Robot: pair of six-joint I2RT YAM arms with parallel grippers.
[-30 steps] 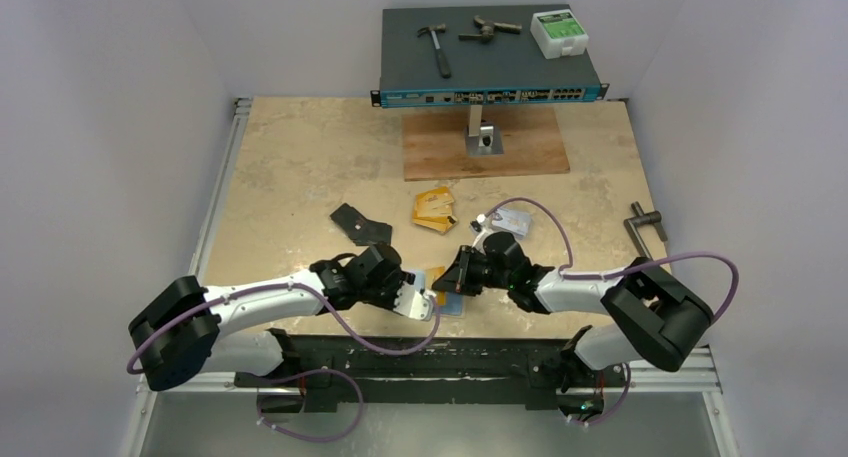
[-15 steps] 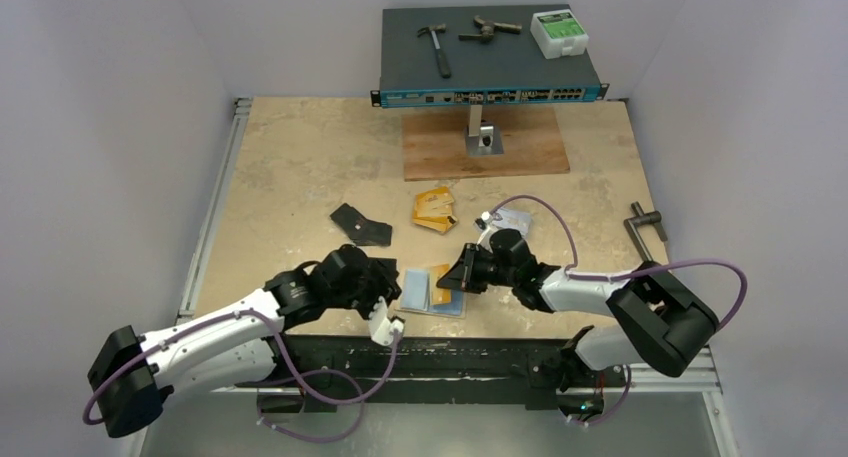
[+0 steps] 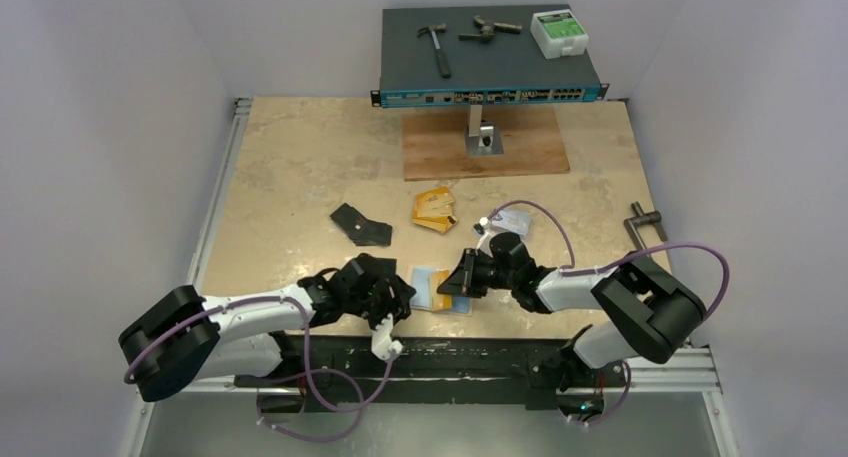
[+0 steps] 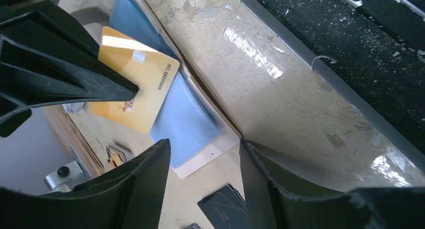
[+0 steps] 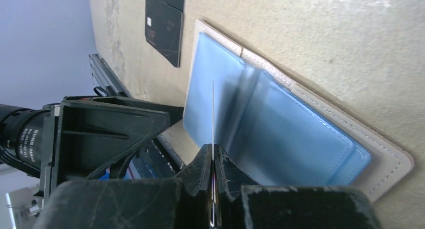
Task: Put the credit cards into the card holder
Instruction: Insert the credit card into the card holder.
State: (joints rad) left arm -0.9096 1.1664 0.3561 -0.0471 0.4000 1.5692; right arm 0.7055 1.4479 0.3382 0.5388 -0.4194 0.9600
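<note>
The card holder [image 3: 424, 289] lies open near the table's front edge, its light-blue pockets [image 4: 186, 120] facing up inside a pale tan rim [image 5: 388, 165]. My right gripper [image 3: 457, 280] is shut on an orange-gold credit card [image 4: 134, 84]. That card shows edge-on [image 5: 213, 108] in the right wrist view, held over the holder's fold. My left gripper [image 4: 204, 144] stands open and empty just left of the holder's near corner. More orange-gold cards [image 3: 435, 210] and silvery cards [image 3: 511, 220] lie farther back.
A spread stack of black cards lies left of the orange-gold cards. A black card [image 5: 163, 26] rests on the table near the holder. At the back a network switch [image 3: 490, 52] carrying tools stands on a wooden board [image 3: 485, 142]. A metal handle [image 3: 645, 222] lies at the right.
My left gripper has opened wider and drawn back off the holder toward the near left edge. The right gripper has stayed shut on the card over the holder.
</note>
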